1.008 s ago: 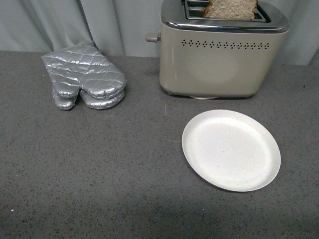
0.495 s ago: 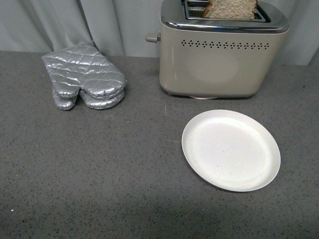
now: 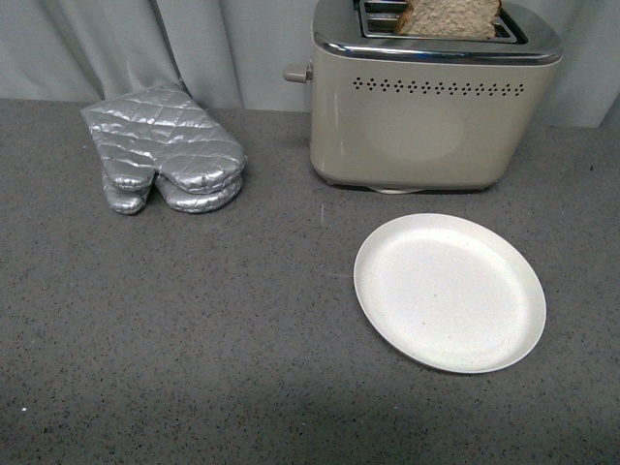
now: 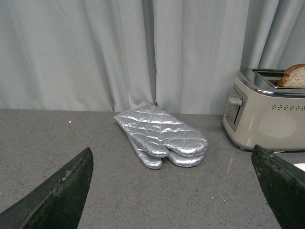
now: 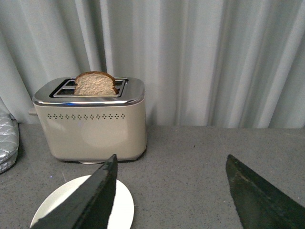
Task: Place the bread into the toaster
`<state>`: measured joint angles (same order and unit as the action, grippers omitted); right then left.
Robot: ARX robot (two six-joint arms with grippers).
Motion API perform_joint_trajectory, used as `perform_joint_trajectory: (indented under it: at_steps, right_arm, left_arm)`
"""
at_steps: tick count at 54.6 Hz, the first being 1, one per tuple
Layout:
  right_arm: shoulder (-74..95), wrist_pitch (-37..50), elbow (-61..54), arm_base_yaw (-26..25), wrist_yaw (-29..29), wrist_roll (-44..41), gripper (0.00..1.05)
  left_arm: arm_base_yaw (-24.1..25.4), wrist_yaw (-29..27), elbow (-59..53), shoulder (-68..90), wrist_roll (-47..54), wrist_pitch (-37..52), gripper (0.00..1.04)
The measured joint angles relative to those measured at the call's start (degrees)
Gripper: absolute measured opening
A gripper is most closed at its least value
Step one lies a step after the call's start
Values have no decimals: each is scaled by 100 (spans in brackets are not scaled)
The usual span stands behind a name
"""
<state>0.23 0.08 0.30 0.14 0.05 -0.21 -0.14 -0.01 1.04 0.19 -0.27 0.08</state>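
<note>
Grey speckled stone made up the tabletop (image 3: 194, 329), backed by pale pleated curtains (image 3: 223, 48). At the left of the front view lay a pair of silver quilted oven mitts (image 3: 165, 160), stacked one on the other so that only the edges of the lower mitt showed. To their right stood the beige toaster (image 3: 426, 107), its chrome top cut off by the upper edge of that view and its lever knob (image 3: 294, 73) jutting from the left end. The slice of bread (image 3: 449, 19) stood upright in the nearer slot, only its upper part showing above the chrome and its top also cropped; how deep it sat could not be told. Just in front of the toaster, a little to the right, lay the white plate (image 3: 450, 291), apart from it.

Neither arm appeared in the front view. In the left wrist view the left tool (image 4: 176, 191) showed only as two dark finger tips at the corners, spread wide with nothing between them, the mitts and toaster beyond. In the right wrist view the right tool (image 5: 169, 191) was likewise spread wide and held nothing; one dark finger (image 5: 90, 200) covered part of the plate, and the bread's rounded crust showed whole above the slot.
</note>
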Motion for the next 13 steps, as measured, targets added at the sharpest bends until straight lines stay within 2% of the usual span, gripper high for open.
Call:
perform_joint_trajectory:
  at_steps: [4, 8, 13]
  right_arm:
    - [0, 0, 0, 0, 0, 0, 80]
    - [0, 0, 0, 0, 0, 7, 97]
    - [-2, 0, 0, 0, 0, 2, 95]
  left_arm:
    - [0, 0, 0, 0, 0, 0, 98]
    - [0, 0, 0, 0, 0, 0, 98]
    - [0, 0, 0, 0, 0, 0, 98]
